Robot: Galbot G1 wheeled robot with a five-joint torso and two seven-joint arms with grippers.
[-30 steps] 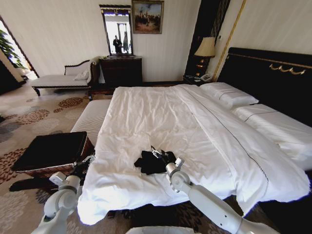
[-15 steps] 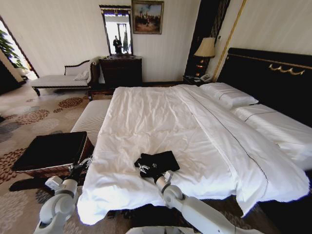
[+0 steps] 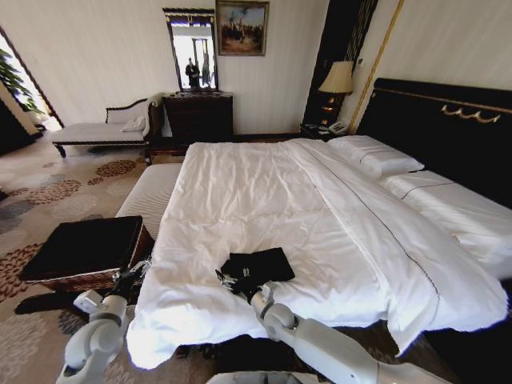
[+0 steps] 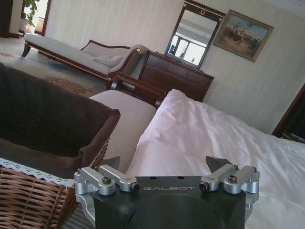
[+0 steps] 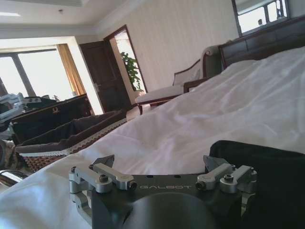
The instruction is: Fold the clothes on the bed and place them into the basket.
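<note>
Near the foot of our bed [image 3: 264, 200], a black T-shirt [image 3: 260, 264] lies folded into a compact, roughly rectangular bundle on the white duvet. Our right gripper [image 3: 226, 279] sits low over the duvet at the bundle's near-left corner, just beside the dark fabric; its fingers are spread apart and grasp nothing. From the right wrist camera, the T-shirt's black cloth [image 5: 267, 167] lies beside one open fingertip [image 5: 212, 162], with white bedding stretching away beyond.

Our left gripper [image 3: 132, 273] hangs off the bed's left side, between the mattress edge and the brown wicker basket [image 3: 88, 276]. Its fingers are also released and bare. The basket stands on a pale bench, its black lining visible, well apart from the T-shirt.

Farther out, white pillows [image 3: 376, 154] rest against a tall black headboard [image 3: 448, 128]. The pale bench [image 3: 148, 196] runs along the bed's left side.
</note>
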